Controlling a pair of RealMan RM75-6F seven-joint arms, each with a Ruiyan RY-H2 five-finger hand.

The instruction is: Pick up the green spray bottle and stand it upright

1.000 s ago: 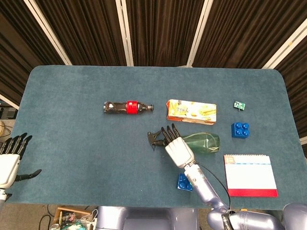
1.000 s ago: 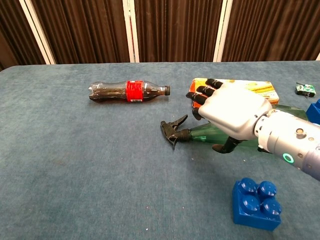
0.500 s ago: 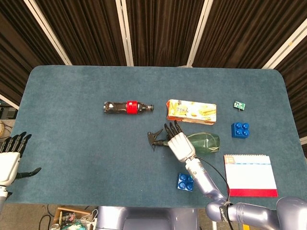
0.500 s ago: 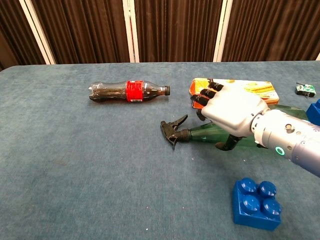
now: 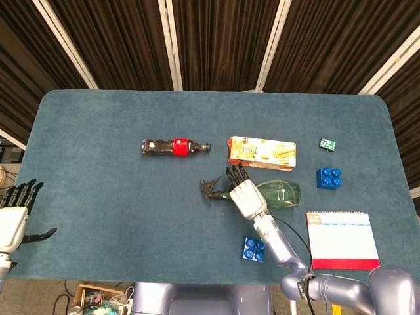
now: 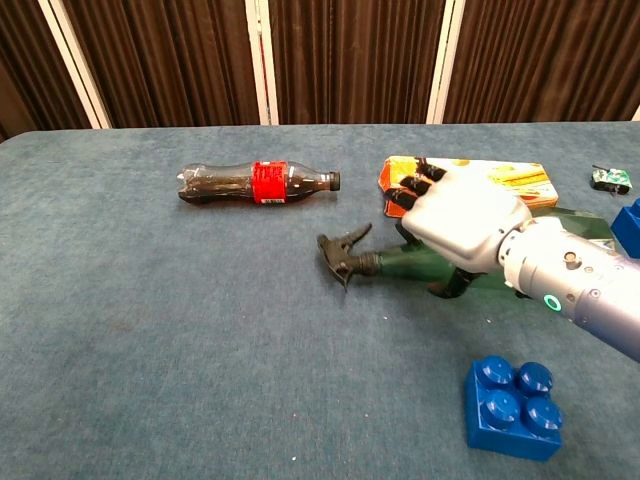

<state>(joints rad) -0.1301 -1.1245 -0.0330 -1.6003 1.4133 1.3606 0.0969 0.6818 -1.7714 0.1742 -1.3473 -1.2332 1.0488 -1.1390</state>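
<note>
The green spray bottle (image 5: 279,195) (image 6: 400,265) lies on its side on the blue table, its black trigger head (image 6: 342,254) pointing left. My right hand (image 5: 246,195) (image 6: 462,225) lies palm-down on the bottle's neck and shoulder. Its fingers (image 6: 412,186) reach over the far side and stay mostly straight, while the thumb (image 6: 447,287) is down at the near side. The bottle is not lifted. My left hand (image 5: 13,220) hangs open over the table's left front corner, holding nothing.
A cola bottle (image 5: 174,147) lies at centre left. A snack box (image 5: 262,152) sits just behind the spray bottle. One blue brick (image 6: 510,405) lies in front of my right arm, another (image 5: 328,178) to the right. A notepad (image 5: 342,239) is at front right.
My right hand has settled lower onto the spray bottle. The bottle has slid slightly left and its trigger head has tipped up a little. The left hand has barely moved.
</note>
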